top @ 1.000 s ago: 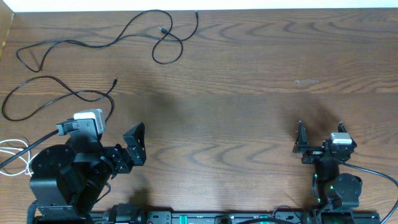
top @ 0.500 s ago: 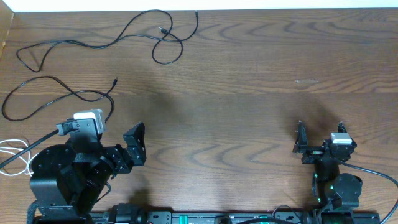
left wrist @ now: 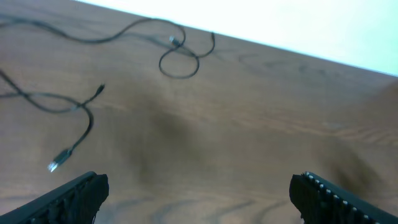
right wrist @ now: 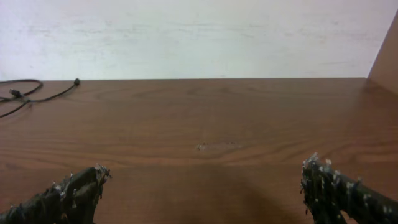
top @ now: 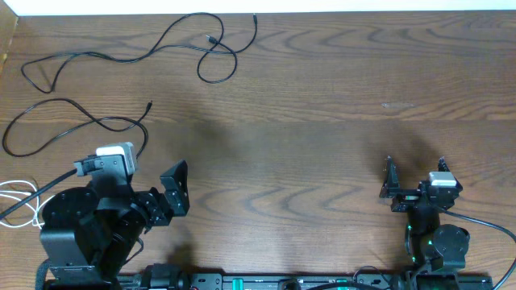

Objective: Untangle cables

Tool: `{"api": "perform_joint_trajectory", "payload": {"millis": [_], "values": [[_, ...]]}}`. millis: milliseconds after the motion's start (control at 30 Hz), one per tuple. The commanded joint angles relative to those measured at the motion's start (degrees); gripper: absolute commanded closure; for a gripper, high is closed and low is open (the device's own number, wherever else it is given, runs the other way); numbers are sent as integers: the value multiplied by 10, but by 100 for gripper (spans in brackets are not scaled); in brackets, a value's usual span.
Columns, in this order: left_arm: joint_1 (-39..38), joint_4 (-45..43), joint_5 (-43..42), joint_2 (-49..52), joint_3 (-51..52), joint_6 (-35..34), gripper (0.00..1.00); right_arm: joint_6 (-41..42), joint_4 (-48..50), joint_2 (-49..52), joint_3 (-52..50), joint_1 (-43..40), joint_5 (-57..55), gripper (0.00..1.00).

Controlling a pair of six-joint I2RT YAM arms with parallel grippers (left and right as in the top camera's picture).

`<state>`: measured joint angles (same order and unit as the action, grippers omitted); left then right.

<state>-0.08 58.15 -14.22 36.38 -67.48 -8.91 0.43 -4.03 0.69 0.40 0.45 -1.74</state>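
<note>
Black cables, the far cable (top: 216, 80) and the nearer cable (top: 121, 121), lie apart at the left, with the white cable (top: 18, 184) at the near-left edge. Your left gripper (left wrist: 199, 182) and right gripper (top: 415, 176) sit near you, fingers spread and empty. You probably have both black cables' loops left to pull open.

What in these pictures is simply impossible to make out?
White cable: overhead, runs off the left edge and behind the left arm.
Upper black cable: right wrist view, cut by the left edge.
Cable plugs: overhead and right wrist views, too small to identify.
</note>
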Motion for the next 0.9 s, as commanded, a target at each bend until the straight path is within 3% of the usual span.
{"api": "perform_joint_trajectory", "payload": {"millis": [0, 100, 267, 533, 867], "values": [[-2, 13, 13, -2, 13, 8, 1, -3, -3, -4, -1, 2, 4, 1], [-2, -1, 17, -26, 57, 19, 1, -3, -3, -4, -1, 2, 4, 1], [-2, -99, 14, -99, 181, 17, 1, -3, -3, -4, -1, 2, 4, 1], [-2, -149, 21, -226, 316, 18, 1, -3, -3, -4, -1, 2, 4, 1], [-2, -402, 16, -303, 505, 18, 1, -3, -3, -4, -1, 2, 4, 1]]}}
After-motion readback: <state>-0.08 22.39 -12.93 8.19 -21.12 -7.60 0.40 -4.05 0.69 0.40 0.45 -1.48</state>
